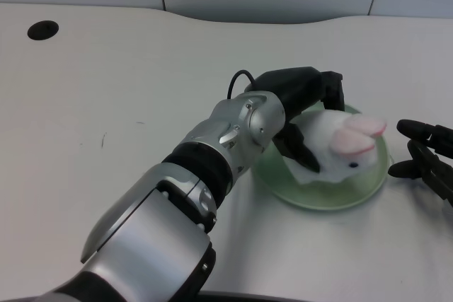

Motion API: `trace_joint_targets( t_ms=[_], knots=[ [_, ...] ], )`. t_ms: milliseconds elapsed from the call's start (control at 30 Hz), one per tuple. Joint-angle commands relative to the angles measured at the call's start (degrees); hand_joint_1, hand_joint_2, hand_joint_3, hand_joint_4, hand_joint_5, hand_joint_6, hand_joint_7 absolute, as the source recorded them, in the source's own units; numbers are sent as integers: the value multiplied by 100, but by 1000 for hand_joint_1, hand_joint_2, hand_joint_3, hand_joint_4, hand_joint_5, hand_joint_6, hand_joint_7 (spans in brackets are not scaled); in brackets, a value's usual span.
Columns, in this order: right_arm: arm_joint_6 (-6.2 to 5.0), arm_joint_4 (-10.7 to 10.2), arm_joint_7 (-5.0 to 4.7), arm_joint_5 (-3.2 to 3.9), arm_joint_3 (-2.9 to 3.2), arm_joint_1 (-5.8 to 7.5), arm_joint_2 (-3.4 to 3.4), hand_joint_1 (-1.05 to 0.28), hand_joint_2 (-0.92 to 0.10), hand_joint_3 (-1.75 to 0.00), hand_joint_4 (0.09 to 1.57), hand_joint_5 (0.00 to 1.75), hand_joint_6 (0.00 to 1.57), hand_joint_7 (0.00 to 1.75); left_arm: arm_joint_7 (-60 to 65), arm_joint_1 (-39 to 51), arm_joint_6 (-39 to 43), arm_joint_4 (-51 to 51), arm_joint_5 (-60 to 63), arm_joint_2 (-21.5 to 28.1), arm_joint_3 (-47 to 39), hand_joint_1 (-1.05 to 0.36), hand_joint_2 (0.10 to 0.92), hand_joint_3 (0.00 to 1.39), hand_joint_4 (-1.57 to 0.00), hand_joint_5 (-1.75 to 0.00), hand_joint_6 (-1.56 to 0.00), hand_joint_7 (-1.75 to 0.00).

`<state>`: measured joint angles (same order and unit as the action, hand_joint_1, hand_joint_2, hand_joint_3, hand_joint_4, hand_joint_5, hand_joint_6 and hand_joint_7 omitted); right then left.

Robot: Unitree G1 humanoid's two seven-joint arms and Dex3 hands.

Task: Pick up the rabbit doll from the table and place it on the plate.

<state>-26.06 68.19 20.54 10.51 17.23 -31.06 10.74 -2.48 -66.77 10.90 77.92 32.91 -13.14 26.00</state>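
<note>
left hand (306,104): over the rabbit doll (340,148), fingers curled around it, grip unclear | rabbit doll: lying on green plate (368,190) | writing: none readable

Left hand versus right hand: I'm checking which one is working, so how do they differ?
The left hand reaches over the green plate, its fingers around the white rabbit doll; the right hand rests on the table beside the plate, touching nothing else. Both are black.
</note>
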Motion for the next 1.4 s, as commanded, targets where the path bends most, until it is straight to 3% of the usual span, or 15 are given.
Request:
trace_joint_targets(
  t_ms=[33, 67, 133, 233, 367, 467, 800, 867, 967, 1100, 1267, 1400],
  knots=[
    [35, -63, -9, 58, 33, 24, 16, -421, -921, -236, 726, 972, 979, 10, -125, -19, 71, -1, 12, 18, 12, -672, 813, 32, -28, -1075, -32, -928],
    [20, -66, -29, 43, 17, 27, 18, -420, -921, -236, 735, 975, 980, 10, -125, -22, 53, 0, 22, 13, 21, -688, 817, 27, -14, -1006, -16, -867],
    [6, -71, -46, 18, -9, 33, 27, -419, -921, -238, 749, 980, 982, 11, -126, -13, 31, 0, 7, 6, 5, -704, 823, 15, -2, -686, -3, -613],
    [17, -77, -7, 59, 11, 34, 16, -418, -921, -237, 742, 975, 983, 12, -73, 0, -38, 5, 7, -15, -1, -735, 829, 7, 1, -250, 1, -309],
    [-21, -68, 27, 39, -5, 44, 34, -423, -921, -241, 717, 962, 972, 6, 8, -20, -186, 10, 71, -40, 57, -778, 837, 5, 1, -17, 1, -99],
    [8, -64, 52, 71, 20, 38, 32, -408, -921, -244, 714, 950, 974, 6, 3, -48, -234, 8, 121, -26, 108, -792, 849, 8, 1, -1, 1, -39],
    [-38, -56, 14, 21, -3, 43, 68, -416, -921, -253, 733, 960, 972, 5, 10, -121, -329, 0, 184, 26, 156, -830, 861, 8, 1, 1, 1, -3],
    [4, -26, 25, 67, 39, 15, 73, -418, -921, -243, 735, 1007, 975, 6, -66, -178, -238, -33, 50, 155, -18, -875, 875, 13, 1, 1, -16, -10],
    [41, 13, -20, 46, 42, -36, 115, -422, -921, -241, 713, 1038, 981, 9, -562, -248, 111, -175, -493, 595, -567, -926, 912, 31, 1, 1, -40, -22],
    [31, 63, 15, 7, 19, -70, 193, -417, -921, -246, 677, 1021, 978, 8, -992, -233, 333, -278, -943, 994, -984, -921, 921, 65, 1, 1, -47, -24],
    [1, 151, 62, -12, 16, -129, 255, -411, -921, -245, 667, 951, 978, 7, -1448, -45, 622, -366, -1523, 1422, -1523, -846, 921, 216, -21, -11, -57, -25],
    [-14, 253, 237, 47, 79, -179, 301, -416, -921, -256, 699, 906, 983, 9, -1760, 159, 698, -477, -2001, 1729, -1961, -795, 921, 272, -65, -38, -91, -37]
  ],
)
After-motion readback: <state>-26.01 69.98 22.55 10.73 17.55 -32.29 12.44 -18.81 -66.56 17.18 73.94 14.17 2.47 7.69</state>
